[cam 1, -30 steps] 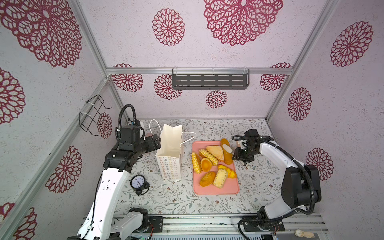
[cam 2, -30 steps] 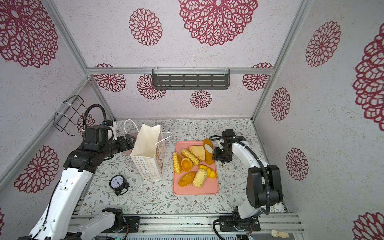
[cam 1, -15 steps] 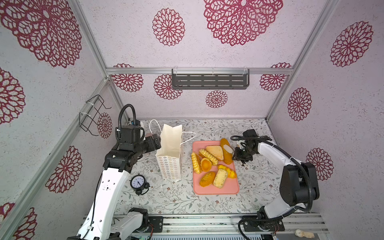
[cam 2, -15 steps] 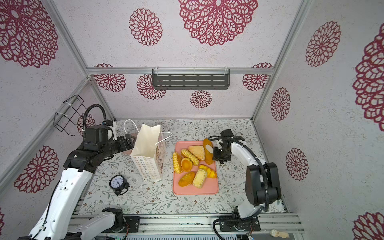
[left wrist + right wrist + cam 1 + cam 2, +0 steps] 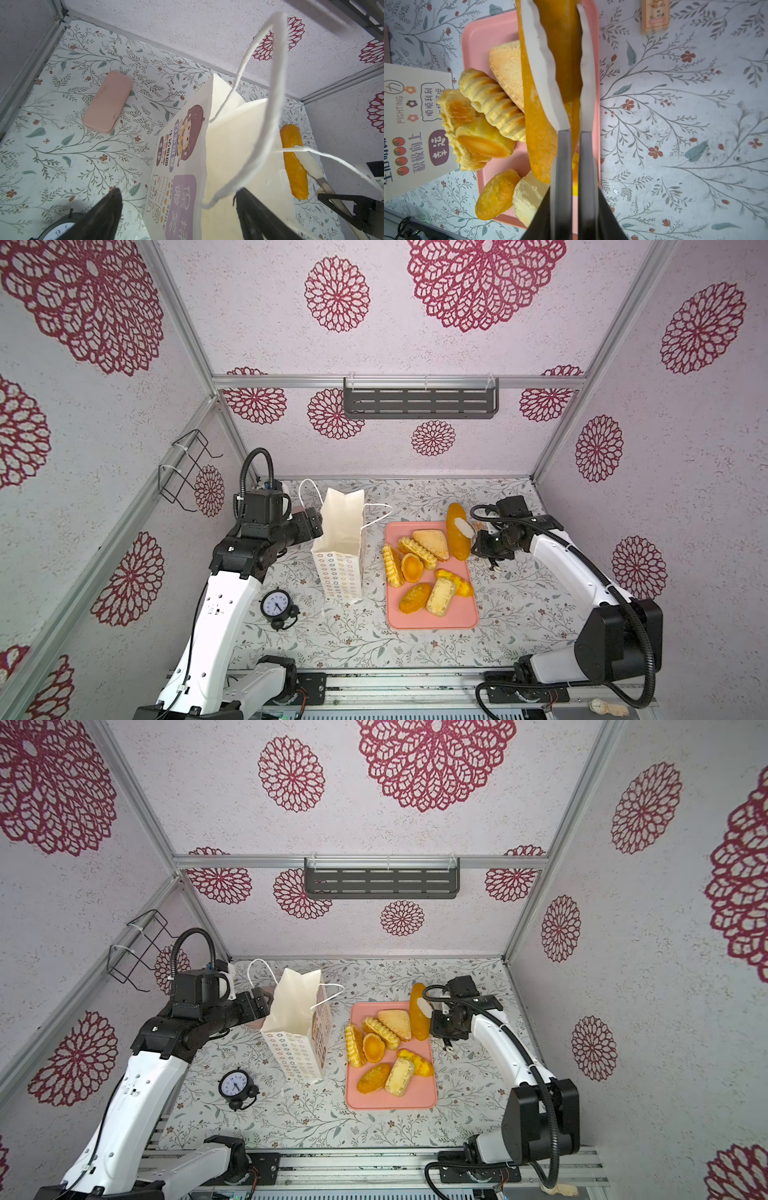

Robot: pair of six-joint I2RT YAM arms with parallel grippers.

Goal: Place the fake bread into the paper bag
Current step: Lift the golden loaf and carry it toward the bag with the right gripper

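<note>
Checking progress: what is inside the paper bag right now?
Through the open mouth of the paper bag, only bare white inner paper shows in both top views; its floor is hidden. The long loaf is outside, held by the right gripper.

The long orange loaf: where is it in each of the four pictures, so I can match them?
Top view: long loaf, along the pink tray's right edge, right of centre.
Top view: same place, just right of centre.
Left wrist: beyond the paper bag.
Right wrist: between the fingers of the right gripper.
Shared landmark: the paper bag, in all four.
</note>
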